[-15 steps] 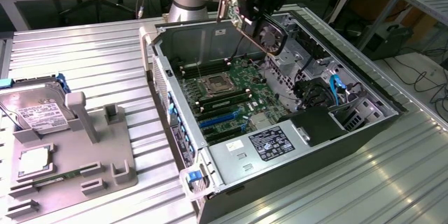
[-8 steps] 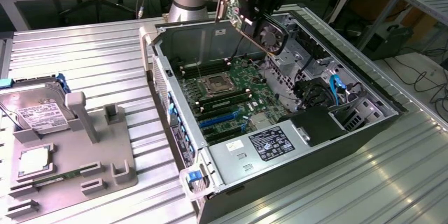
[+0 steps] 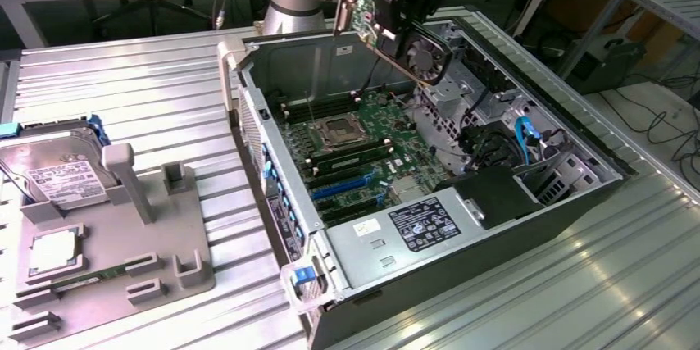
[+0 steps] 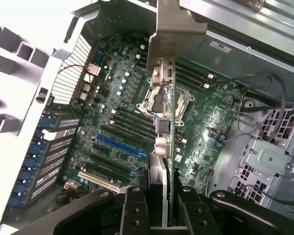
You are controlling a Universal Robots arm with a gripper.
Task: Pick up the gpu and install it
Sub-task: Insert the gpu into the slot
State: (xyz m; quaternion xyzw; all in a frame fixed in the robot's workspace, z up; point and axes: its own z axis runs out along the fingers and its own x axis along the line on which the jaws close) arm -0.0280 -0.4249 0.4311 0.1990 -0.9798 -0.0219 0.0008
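Grip: gripper (image 4: 161, 205) pinching upper edge of graphics card (image 3: 425, 55).
Position: hangs over case (image 3: 246, 63) far end, well above motherboard (image 3: 361, 145).
Long axis: seems turned across blue slot (image 4: 120, 145).

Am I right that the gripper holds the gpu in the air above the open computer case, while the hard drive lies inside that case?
Not quite: the exterior view shows the hard drive outside the case, resting on the grey holder at that view's left. The gripper does hold the gpu in the air above the open case.
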